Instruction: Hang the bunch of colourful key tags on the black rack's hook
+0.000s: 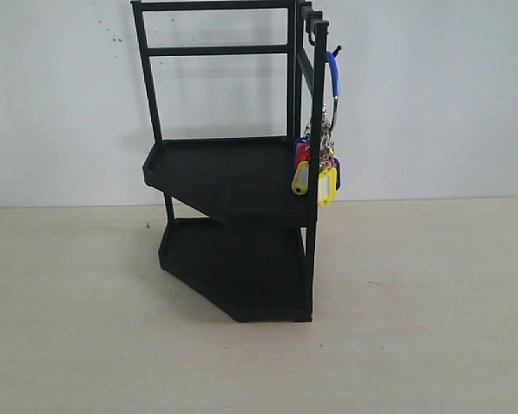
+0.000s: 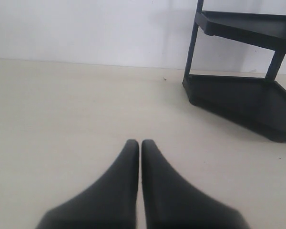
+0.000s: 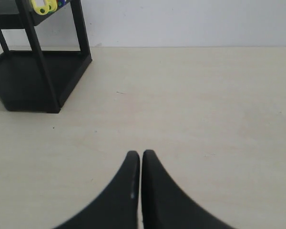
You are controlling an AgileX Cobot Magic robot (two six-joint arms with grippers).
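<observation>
Spreading wide across the whole scene, the pale desk [image 1: 432, 328] runs back to a white wall, and on it, a little left of centre, stands the black rack [image 1: 233, 172], upright, two angular tray tiers stacked one above the other with thin posts and two horizontal rails rising over them. And look at the rack's right front post: the colourful key tag bunch [image 1: 319, 172] is hanging there, clear of the desk, its blue-sleeved loop running up to the hook [image 1: 336, 49] at the top of that post, the metal rings below it, and the tags dangling beside the upper tray's edge, two yellow ones in front with red and blue peeking out behind. Over to the wrist views now: the left pincer [image 2: 140, 143] is clenched, its two dark fingertips pressed together above bare desk, the rack's lower tiers well apart from it. The right pincer [image 3: 140, 153] is clenched the same way, tips meeting over bare desk, with the rack's base and the yellow tags off in the distance.
</observation>
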